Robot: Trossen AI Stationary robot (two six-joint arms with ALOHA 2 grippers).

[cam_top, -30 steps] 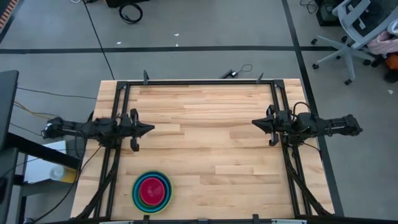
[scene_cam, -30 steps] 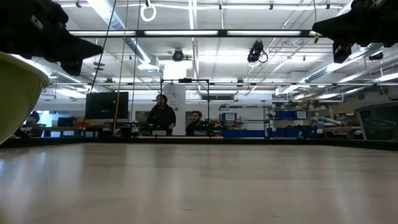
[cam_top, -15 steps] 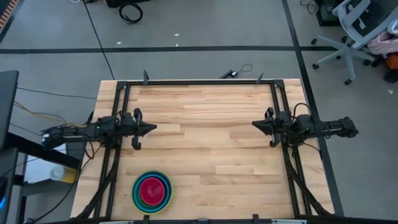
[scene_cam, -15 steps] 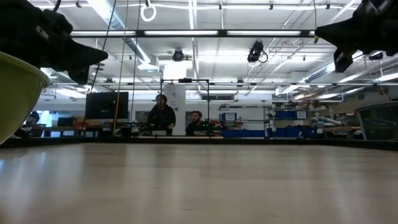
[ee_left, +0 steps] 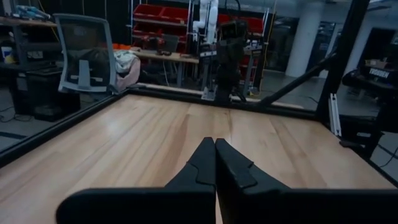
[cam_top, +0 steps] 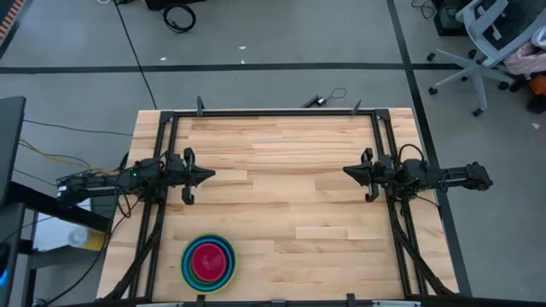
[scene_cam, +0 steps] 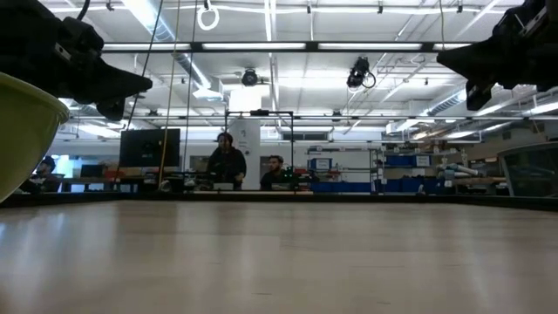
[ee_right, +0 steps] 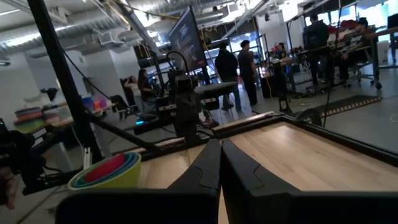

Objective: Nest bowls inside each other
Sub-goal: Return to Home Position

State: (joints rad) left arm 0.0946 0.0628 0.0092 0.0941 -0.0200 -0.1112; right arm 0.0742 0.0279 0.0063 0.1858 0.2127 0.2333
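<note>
The bowls sit nested in one stack near the table's near left corner: magenta in the middle, then green, teal and blue rims, with yellow-green outermost. The stack rests on the wood on the outer bowl's base. The low view shows only that bowl's yellow-green wall; the right wrist view shows the stack far off. My left gripper hovers shut at mid-left, beyond the stack and above the table. My right gripper hovers shut at mid-right. The two point level at each other, and neither has anything between its fingers.
A black metal frame runs along the table's far edge and down both sides. The wooden top lies bare between the two grippers. An office chair stands on the floor beyond the far right corner. People stand in the room behind.
Both grippers have sunk a little toward the table and stay shut. The left arm has shifted slightly, but its gripper still points straight across toward the right one. The bowl stack has stayed where it was.
</note>
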